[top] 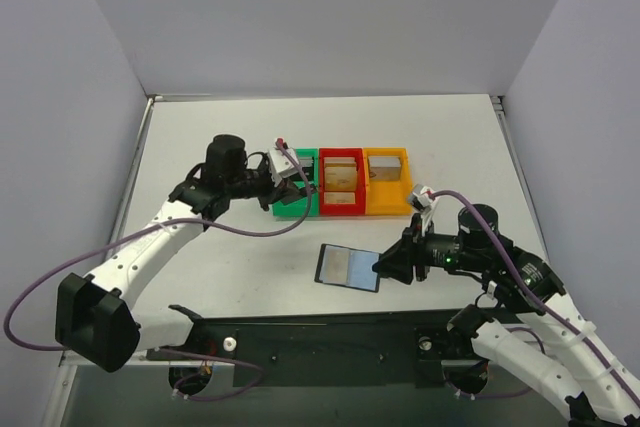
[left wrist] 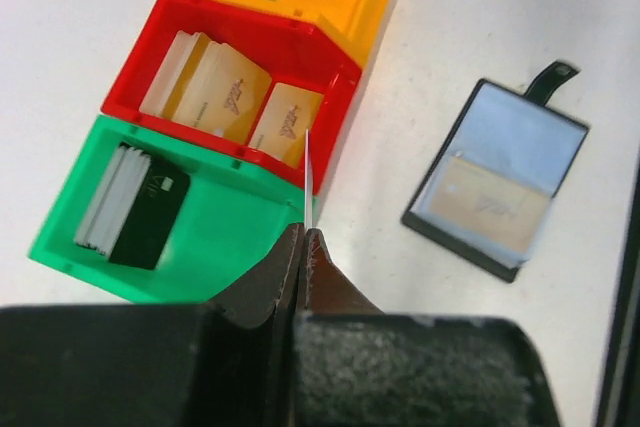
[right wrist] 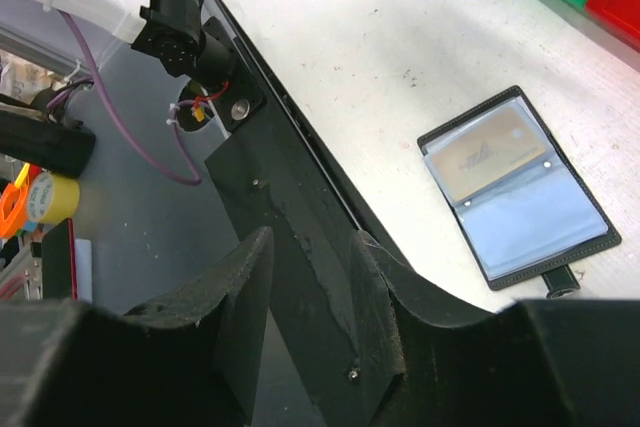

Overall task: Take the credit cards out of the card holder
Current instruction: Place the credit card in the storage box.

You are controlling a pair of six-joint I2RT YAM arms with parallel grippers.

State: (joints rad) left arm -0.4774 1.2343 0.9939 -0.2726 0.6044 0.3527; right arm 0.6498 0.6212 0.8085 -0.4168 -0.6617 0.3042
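Note:
The card holder [top: 348, 269] lies open and flat on the white table, with a black edge and a small side tab. One of its pale panels [left wrist: 497, 179] shows a tan credit card [right wrist: 487, 152] inside; the other looks bare. My left gripper [left wrist: 303, 232] is shut on a thin pale credit card [left wrist: 308, 172] seen edge-on, held over the near right corner of the green bin [left wrist: 210, 232]. My right gripper [right wrist: 310, 247] is open with nothing between its fingers. In the top view the right gripper [top: 382, 267] sits by the holder's right edge.
Three bins stand in a row behind the holder: green [top: 297, 209], red [top: 341, 153] and orange [top: 387, 209]. The green one holds a dark card and pale cards [left wrist: 135, 202], the red one gold cards [left wrist: 215, 87]. A black base plate [top: 330, 347] runs along the table's near edge.

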